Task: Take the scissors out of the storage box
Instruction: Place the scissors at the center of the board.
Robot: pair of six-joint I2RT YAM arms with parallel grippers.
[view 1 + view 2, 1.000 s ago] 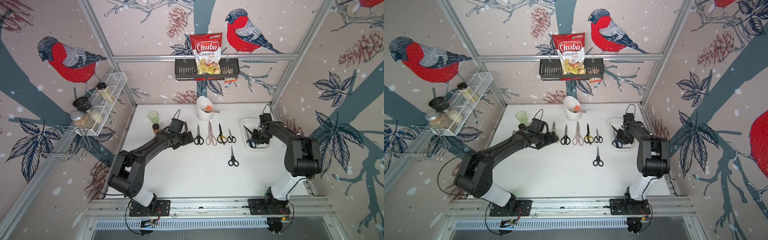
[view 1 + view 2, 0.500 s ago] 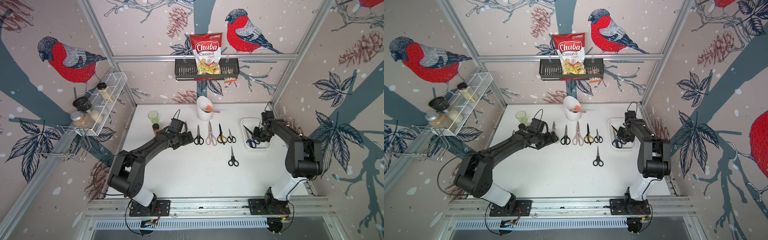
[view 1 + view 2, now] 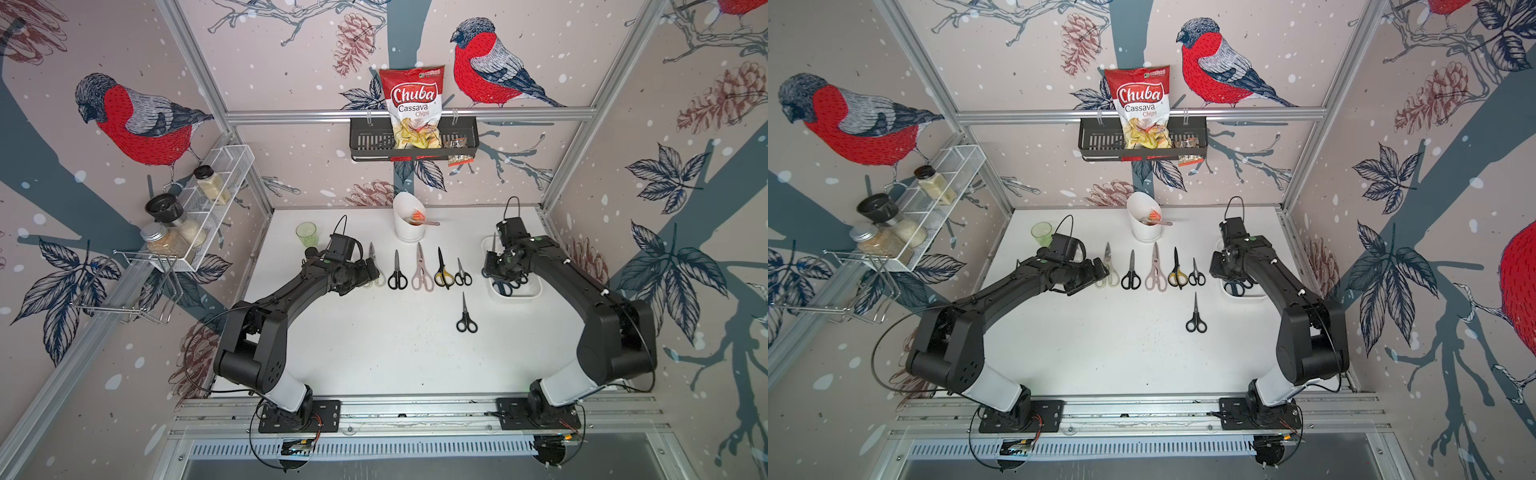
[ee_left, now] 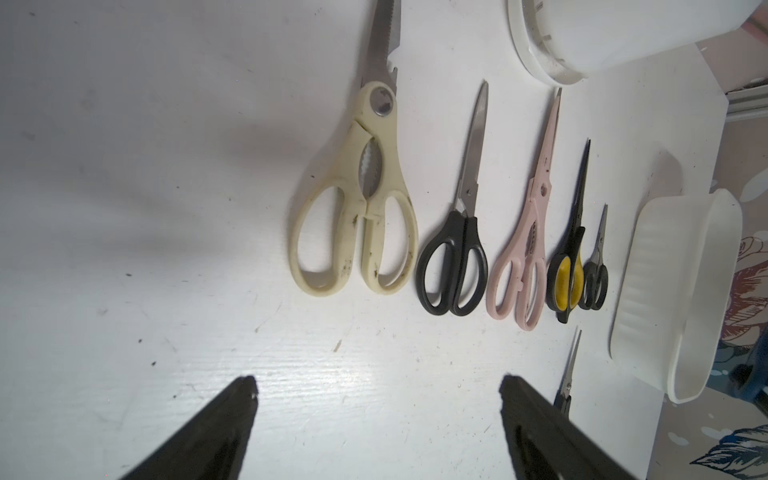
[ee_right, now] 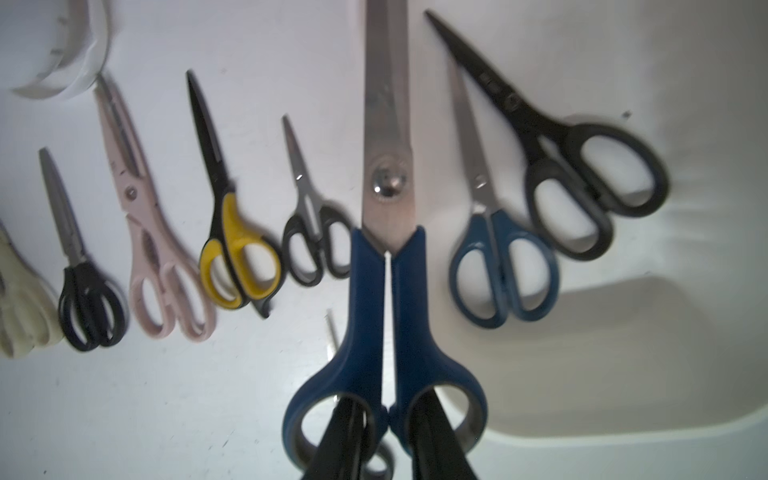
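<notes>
Right wrist view: the right gripper [image 5: 388, 409] is pressed together on the handles of the large blue scissors [image 5: 388, 166], a finger showing in each ring. We see this pair above the left edge of the box [image 5: 582, 432]. Inside the box lie a small blue pair [image 5: 500, 266] and a black pair [image 5: 582, 174]. Left of the box, on the table [image 4: 166, 208], five pairs lie in a row: cream pair [image 4: 353, 216], mid black pair [image 4: 455, 257], pink pair [image 4: 523, 257], yellow-black pair [image 4: 567, 274], and the tiny black pair [image 4: 595, 278] nearest the box. We note a lone pair [image 3: 465, 318] apart from the row, nearer the arm bases. The left gripper [image 4: 376, 380] is spread wide over the table by the cream pair, farthest from the box.
</notes>
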